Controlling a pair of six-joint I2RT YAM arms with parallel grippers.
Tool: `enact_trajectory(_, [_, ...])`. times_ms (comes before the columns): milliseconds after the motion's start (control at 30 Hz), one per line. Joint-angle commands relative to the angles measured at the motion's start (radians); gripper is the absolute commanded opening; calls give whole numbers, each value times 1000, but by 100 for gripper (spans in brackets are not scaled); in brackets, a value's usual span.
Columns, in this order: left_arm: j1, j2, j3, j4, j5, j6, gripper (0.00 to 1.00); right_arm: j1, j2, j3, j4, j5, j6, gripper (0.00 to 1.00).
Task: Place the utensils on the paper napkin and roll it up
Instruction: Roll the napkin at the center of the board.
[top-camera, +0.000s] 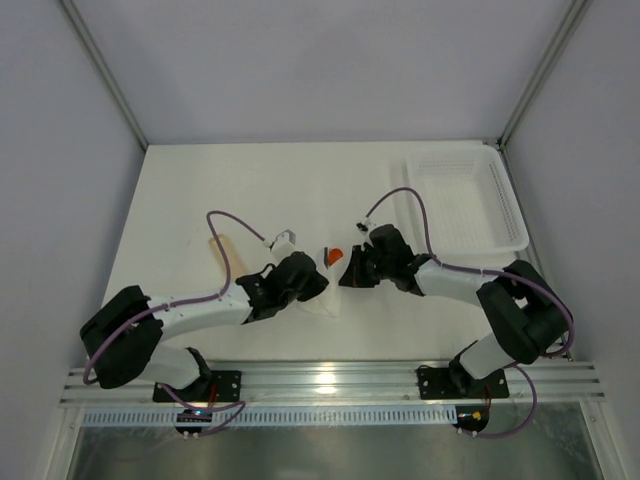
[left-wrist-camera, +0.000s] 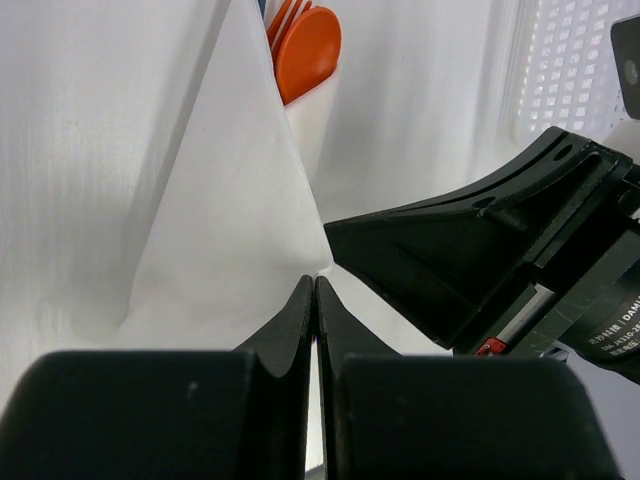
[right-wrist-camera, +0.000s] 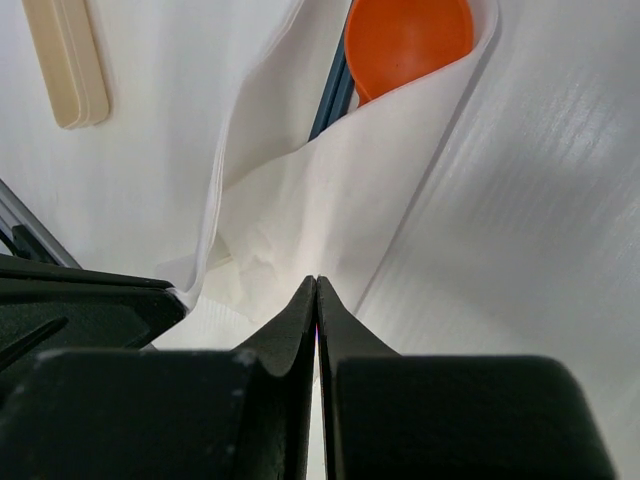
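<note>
tan tray: lies flat on the tabletop, left of the bundle, well apart from the paper napkin; not wrapped
left gripper: fingers pressed together, no gap showing; tips sit at the napkin's near corner; can't tell whether paper is nipped between them or only touched
paper napkin: mid-table between the two grippers; folded over into a loose cone, creased, one flap lifted; not a tight roll yet
orange spoon: inside the napkin, bowl sticking out of the far open end; orange fork tines beside it; a dark sliver next to the spoon in the right wrist view, can't identify it
right gripper: jaws together, tips at the napkin's near edge from the opposite side; just beside the left gripper; carries nothing that I can see
mesh basket: far right, well apart, not involved
step in hand: my read, rolling the paper around the orange pieces
how to do it well: pin one side with one closed tip; push the free flap over with the other, low and slow; keep pressure on the paper, not the spoon, or the utensils slide out the open end; thin paper, likely to tear or spring back if dragged
outside item: the tan tray is outside the wrap; not a utensil, so it stays out of the roll
</note>
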Motion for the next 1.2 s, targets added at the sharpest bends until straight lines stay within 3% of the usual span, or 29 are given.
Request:
enact_trajectory(0, [-6, 6, 25, -1, -11, -2, 0, -3, -19, -19, 12, 14, -32, 4])
enact_trajectory(367, [-6, 9, 63, -14, -15, 13, 0, -6, 48, -59, 144, -84, 3, 4])
enact_trajectory(700, [-6, 25, 69, -11, -11, 12, 0, -14, 16, -101, 246, -134, 20, 4])
enact_trajectory(1167, [-6, 75, 151, -27, 2, 22, 0, -21, 188, -105, 445, -282, 118, 4])
